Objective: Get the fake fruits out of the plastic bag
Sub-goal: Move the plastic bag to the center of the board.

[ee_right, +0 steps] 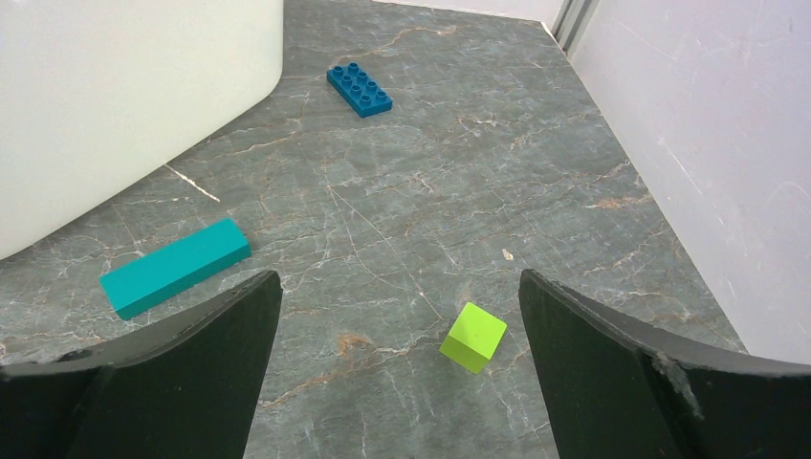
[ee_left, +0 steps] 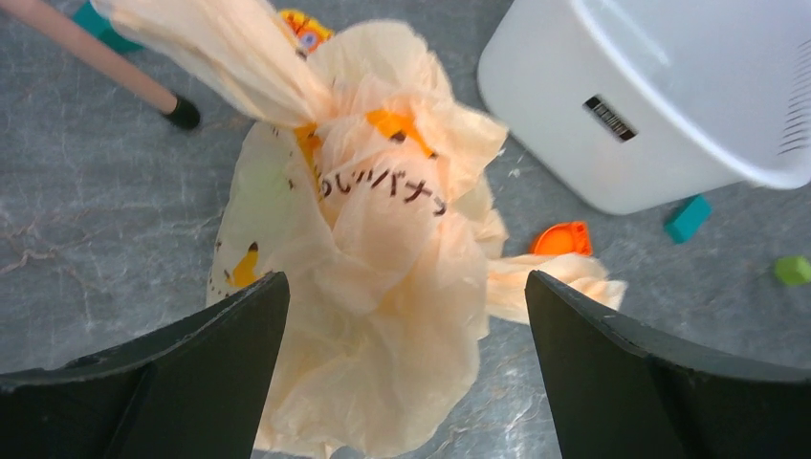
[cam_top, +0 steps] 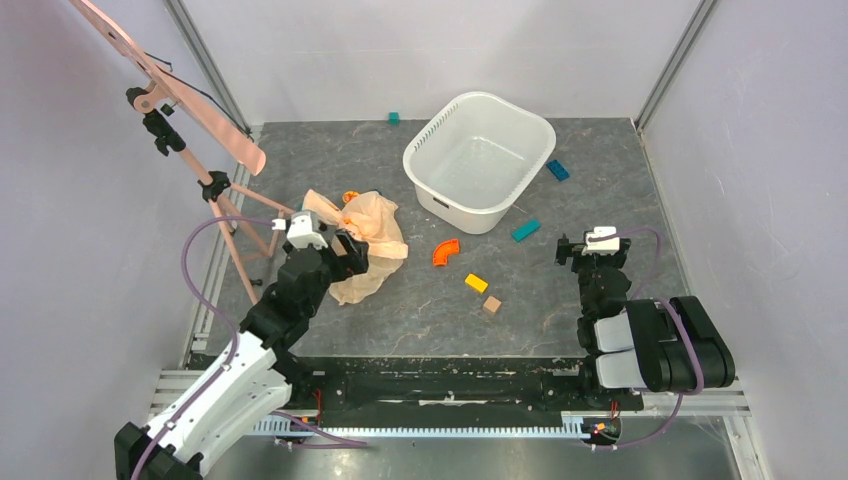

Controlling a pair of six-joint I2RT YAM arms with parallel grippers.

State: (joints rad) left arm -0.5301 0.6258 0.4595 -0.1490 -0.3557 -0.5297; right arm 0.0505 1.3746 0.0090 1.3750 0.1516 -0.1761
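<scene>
The plastic bag (cam_top: 372, 240) lies crumpled on the grey table, left of centre, peach-beige with yellow banana prints. In the left wrist view the bag (ee_left: 373, 258) fills the middle. A faint green patch shows through its left side; no fake fruit is plainly visible. My left gripper (cam_top: 350, 256) is open at the bag's near edge. In its wrist view my left gripper (ee_left: 406, 382) has its jaws wide apart, with bag folds between them and no grip. My right gripper (cam_top: 573, 248) is open and empty, far right of the bag. In its wrist view my right gripper (ee_right: 402, 382) hovers over table with a few loose blocks on it.
A white tub (cam_top: 480, 160) stands behind the bag to its right. Loose blocks lie about: an orange curved one (cam_top: 446, 251), yellow (cam_top: 476, 283), brown (cam_top: 492, 304), teal (cam_top: 525, 230), a blue brick (ee_right: 359, 90), a green cube (ee_right: 473, 337). A tripod (cam_top: 215, 190) stands at left.
</scene>
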